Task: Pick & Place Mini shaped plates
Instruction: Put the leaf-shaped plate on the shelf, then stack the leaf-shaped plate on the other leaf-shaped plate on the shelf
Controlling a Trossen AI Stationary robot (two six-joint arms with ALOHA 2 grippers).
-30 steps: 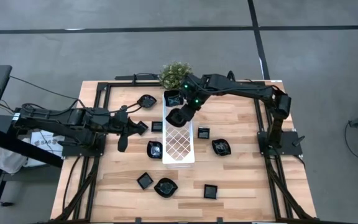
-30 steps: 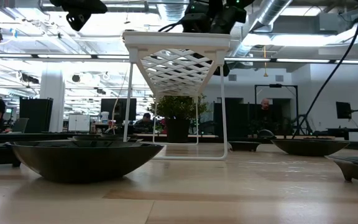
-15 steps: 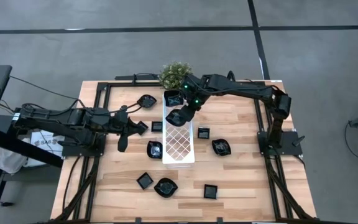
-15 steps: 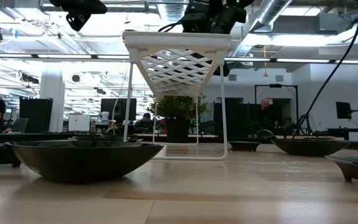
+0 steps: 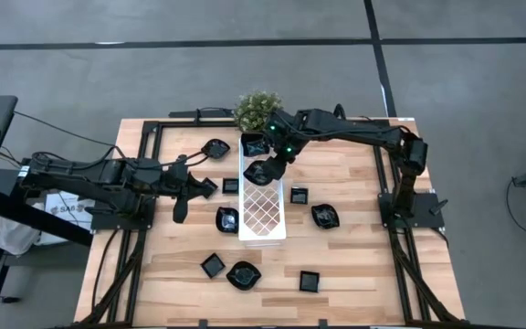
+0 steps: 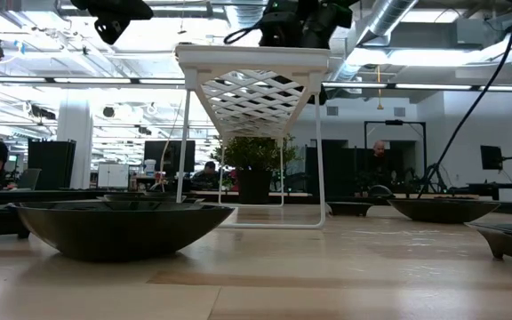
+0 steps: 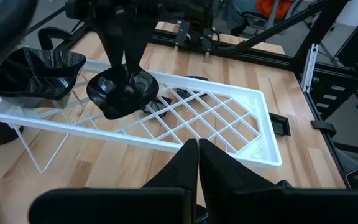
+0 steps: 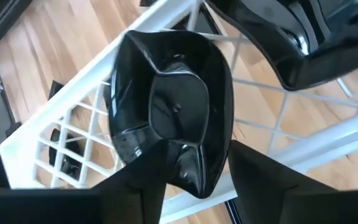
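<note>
The right gripper (image 5: 261, 171) hangs over the far half of the long white lattice-patterned tray (image 5: 263, 217), its two dark fingers (image 8: 263, 180) opening at the rim of a small glossy black wavy-edged dish (image 8: 169, 134). From the left wrist view that dish (image 7: 122, 93) sits just above the tray's grid — whether it touches the lattice I cannot tell. Close beside it, at the tray's far end, another glossy black dish with a crumpled rim (image 7: 33, 71) rests on the tray, near the small green potted plant (image 5: 257, 109) at the back edge of the pale wooden table (image 5: 354, 265).

The left gripper (image 5: 194, 187) waits high over the table on the left, well apart from the tray; its fingers (image 7: 219, 168) lie pressed together with nothing between them.

The rest of the small black dishes are scattered on the wood: a leaf-like one (image 5: 215, 147) left of the tray's far end, a square one (image 5: 230, 185) and a rounder one (image 5: 227, 219) against the tray's left side, a square one (image 5: 299, 195) and a leaf-like one (image 5: 325, 216) on its right, and three near the front — a square (image 5: 213, 265), a wavy one (image 5: 243, 274), another square (image 5: 310, 281).
</note>
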